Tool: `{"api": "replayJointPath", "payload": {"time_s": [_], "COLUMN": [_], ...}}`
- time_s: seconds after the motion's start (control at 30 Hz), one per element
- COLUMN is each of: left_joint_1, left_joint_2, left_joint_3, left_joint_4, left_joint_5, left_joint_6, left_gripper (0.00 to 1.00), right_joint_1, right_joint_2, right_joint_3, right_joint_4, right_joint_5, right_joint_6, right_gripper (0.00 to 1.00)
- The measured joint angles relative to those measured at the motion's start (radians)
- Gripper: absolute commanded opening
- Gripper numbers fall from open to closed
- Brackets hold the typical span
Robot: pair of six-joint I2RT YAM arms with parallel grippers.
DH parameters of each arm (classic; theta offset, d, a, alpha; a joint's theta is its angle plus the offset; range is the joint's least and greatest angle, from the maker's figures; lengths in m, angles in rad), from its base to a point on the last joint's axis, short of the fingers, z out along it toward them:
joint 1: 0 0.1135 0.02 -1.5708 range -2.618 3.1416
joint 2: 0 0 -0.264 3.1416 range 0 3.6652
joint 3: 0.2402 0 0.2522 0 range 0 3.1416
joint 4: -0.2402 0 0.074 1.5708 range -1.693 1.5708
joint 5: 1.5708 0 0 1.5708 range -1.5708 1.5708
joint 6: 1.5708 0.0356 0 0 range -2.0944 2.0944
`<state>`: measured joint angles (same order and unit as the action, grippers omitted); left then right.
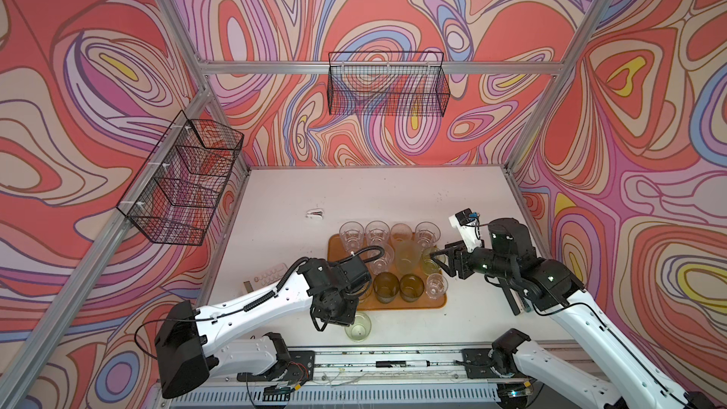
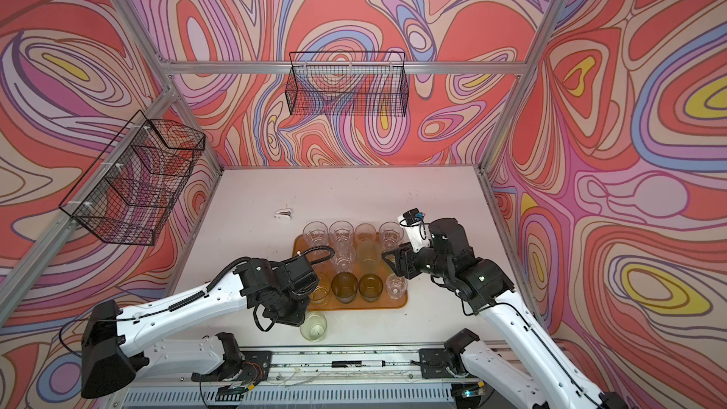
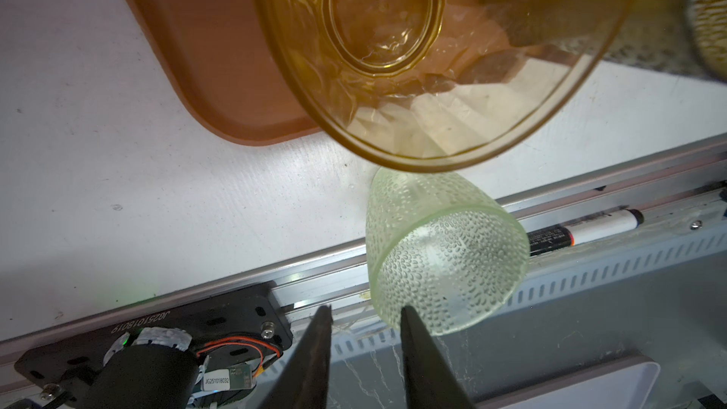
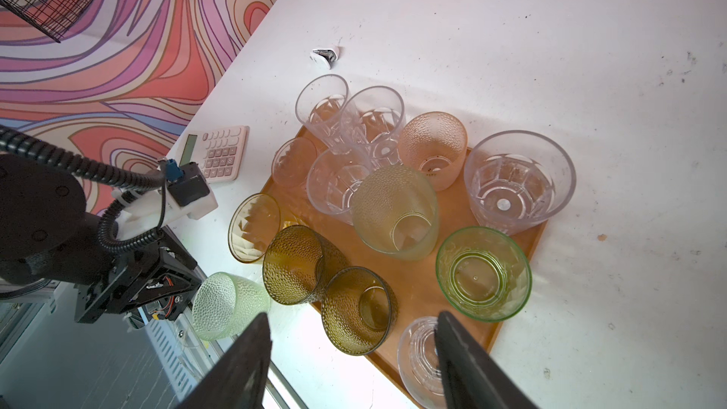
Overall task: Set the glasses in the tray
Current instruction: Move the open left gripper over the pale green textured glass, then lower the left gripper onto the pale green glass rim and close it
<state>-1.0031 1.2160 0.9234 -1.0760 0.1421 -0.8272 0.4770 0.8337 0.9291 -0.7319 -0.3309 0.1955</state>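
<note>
Left gripper hidden under its arm in both top views, yellow glass edge-cropped — white scrap perhaps plastic

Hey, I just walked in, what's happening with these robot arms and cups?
A two-armed robot is loading glasses onto an orange tray. Most already stand on it. One pale green dimpled glass sits on the table just off the tray's near edge; the left gripper is close by it, jaws apart, holding nothing. The right gripper hovers open and empty over the tray.
</note>
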Motion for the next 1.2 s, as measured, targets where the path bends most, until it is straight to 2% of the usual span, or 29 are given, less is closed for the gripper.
{"api": "replayJointPath", "payload": {"time_s": [0.33, 1.2], "left_joint_1": [-0.010, -0.011], "left_joint_2": [0.010, 0.052], "left_joint_3": [-0.043, -0.069], "left_joint_4": [0.051, 0.105], "left_joint_5": [0.015, 0.019], "left_joint_6": [-0.006, -0.015], "left_gripper": [0.27, 0.09], "right_joint_1": [0.000, 0.000], "right_joint_2": [0.000, 0.000], "right_joint_3": [0.000, 0.000], "right_joint_4": [0.000, 0.000], "right_joint_5": [0.000, -0.001], "right_joint_6": [0.000, 0.000], "right_gripper": [0.69, 0.69]}}
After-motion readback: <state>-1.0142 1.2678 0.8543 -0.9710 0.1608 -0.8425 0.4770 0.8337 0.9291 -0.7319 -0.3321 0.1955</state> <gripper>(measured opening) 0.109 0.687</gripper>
